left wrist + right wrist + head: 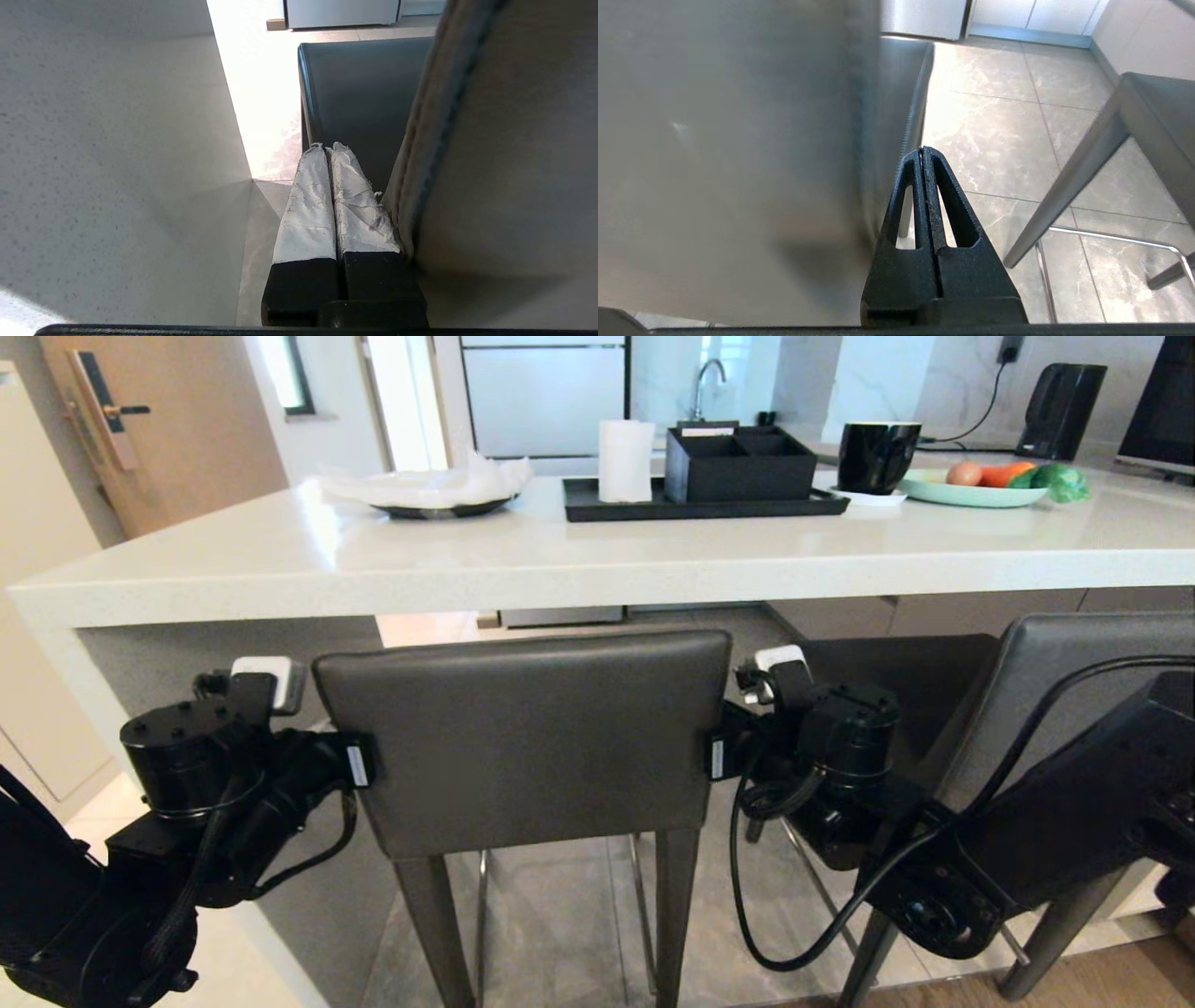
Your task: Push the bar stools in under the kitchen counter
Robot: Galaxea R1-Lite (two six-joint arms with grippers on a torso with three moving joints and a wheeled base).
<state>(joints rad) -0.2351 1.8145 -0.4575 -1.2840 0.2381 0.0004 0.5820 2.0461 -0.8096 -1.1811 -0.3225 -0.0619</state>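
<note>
One bar stool [523, 737] stands in front of me, its dark grey backrest just below the kitchen counter [560, 569] edge. My left gripper [327, 147] is shut and empty. It lies along the backrest's left side [490, 163], between it and the counter's slab end leg [117, 163]. My right gripper [923, 150] is also shut and empty, lying against the backrest's right side [738, 163]. The second bar stool [1055, 681] stands to the right, partly behind my right arm [934, 840]. Its seat [1157, 107] and chrome footrest [1111, 235] show in the right wrist view.
On the counter stand a black tray [597, 509] with an organiser box [738, 467] and paper roll [625, 460], a black mug [878, 455], a green plate of vegetables [980, 490] and a plate with a white cloth [429, 490]. A wooden door [159, 429] is at the far left.
</note>
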